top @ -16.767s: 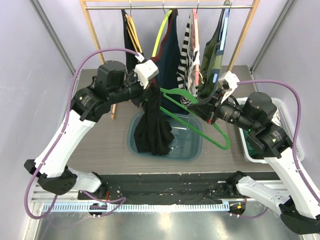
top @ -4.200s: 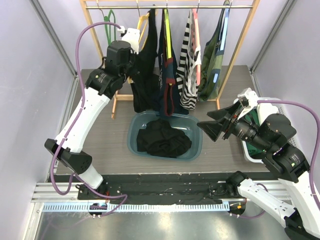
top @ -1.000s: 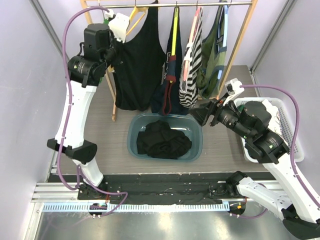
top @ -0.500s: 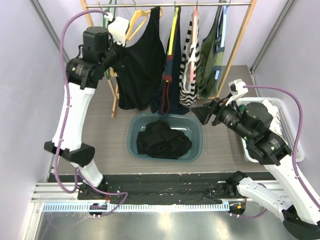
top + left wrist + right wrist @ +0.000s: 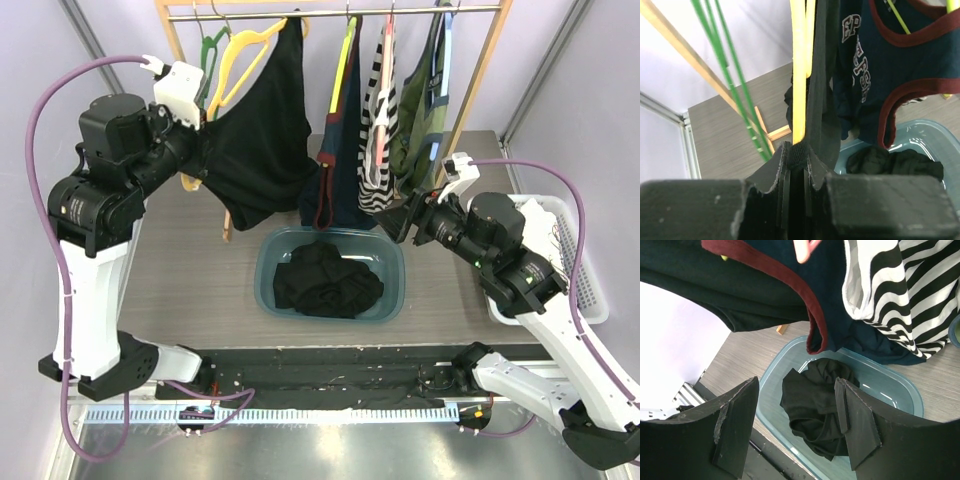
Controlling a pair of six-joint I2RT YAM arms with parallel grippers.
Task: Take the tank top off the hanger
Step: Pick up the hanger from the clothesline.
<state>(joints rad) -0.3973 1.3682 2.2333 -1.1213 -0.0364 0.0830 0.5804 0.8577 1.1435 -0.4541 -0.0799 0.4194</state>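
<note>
I'm holding the tank top (image 5: 255,140) taut sideways.
Wrist view alone is showing left gripper (image 5: 796,167) clamping its fabric; right gripper (image 5: 796,385) gaping, empty.

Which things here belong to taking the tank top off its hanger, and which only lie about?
Job: black tank top, yellow plastic hanger, left gripper clamping the top.
Idle: green hanger, navy maroon-trimmed top, striped top, teal plastic bin, white basket.

White-shelled left arm (image 5: 95,300) at nine o'clock, right arm (image 5: 565,335) at four; black joints, looping purple cables (image 5: 40,120).
</note>
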